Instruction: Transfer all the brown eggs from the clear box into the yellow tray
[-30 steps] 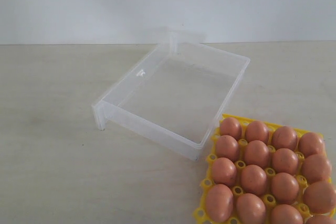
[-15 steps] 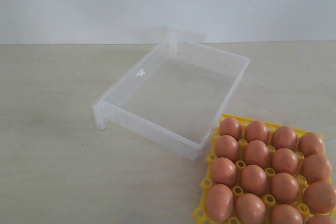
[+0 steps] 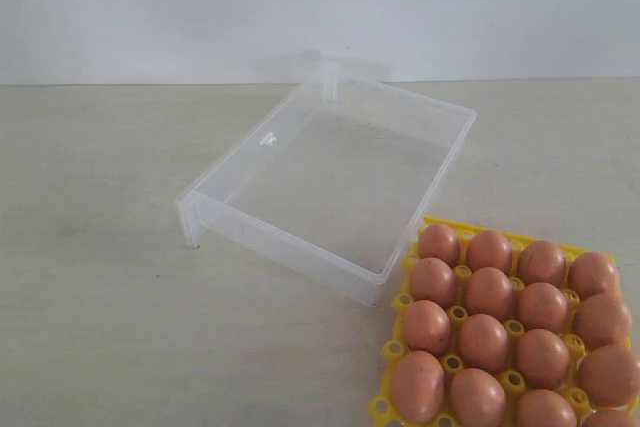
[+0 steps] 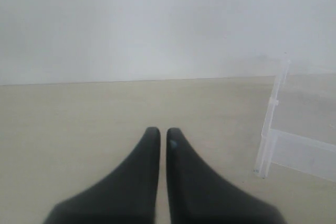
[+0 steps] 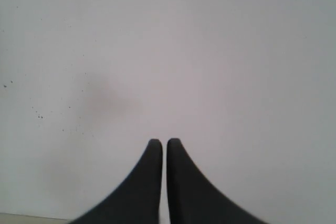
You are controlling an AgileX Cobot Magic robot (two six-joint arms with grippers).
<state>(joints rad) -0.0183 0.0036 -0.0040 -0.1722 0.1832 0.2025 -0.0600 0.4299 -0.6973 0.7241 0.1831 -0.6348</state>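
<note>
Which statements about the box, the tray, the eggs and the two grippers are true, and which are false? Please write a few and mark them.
1. The clear box holds no eggs. True.
2. The brown eggs sit in the yellow tray. True.
3. The left gripper holds an egg. False: it is shut on nothing.
4. The right gripper is wide open. False: it is shut and empty.

We see soft, even, bright light, faint shadow beside the transparent colourless plastic box (image 3: 290,243) on the pale counter (image 3: 100,327), slight haze, dark tapered fingers (image 4: 139,182) blurred close up.
</note>
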